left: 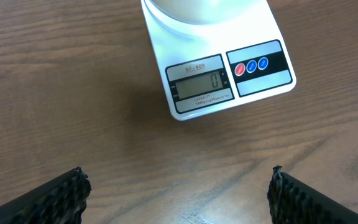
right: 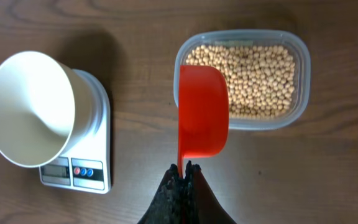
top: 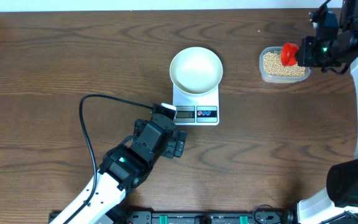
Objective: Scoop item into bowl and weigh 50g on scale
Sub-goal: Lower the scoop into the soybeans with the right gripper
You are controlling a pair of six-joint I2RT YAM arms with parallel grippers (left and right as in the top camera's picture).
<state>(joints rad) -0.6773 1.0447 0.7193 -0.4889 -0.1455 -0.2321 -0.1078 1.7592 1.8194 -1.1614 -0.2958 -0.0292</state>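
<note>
Right gripper (right: 184,169) pinches handle of red plastic scoop (right: 202,112), long axis pointing straight out from the grip over small tan-yellow beans (right: 260,74) in clear plastic tub (right: 304,74), right of small white digital scale (top: 196,113); empty round white bowl (top: 196,68) sits atop scale; left gripper (left: 179,193) spread, just before scale.

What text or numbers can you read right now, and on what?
"SF-400": above the LCD display on the scale.
"0": on the LCD display.
"CAPACITY": starts the small line under the display; the rest is too small to read.
Marks on the three buttons: too small to read.
No text visible on the bowl, tub or red scoop.
</note>
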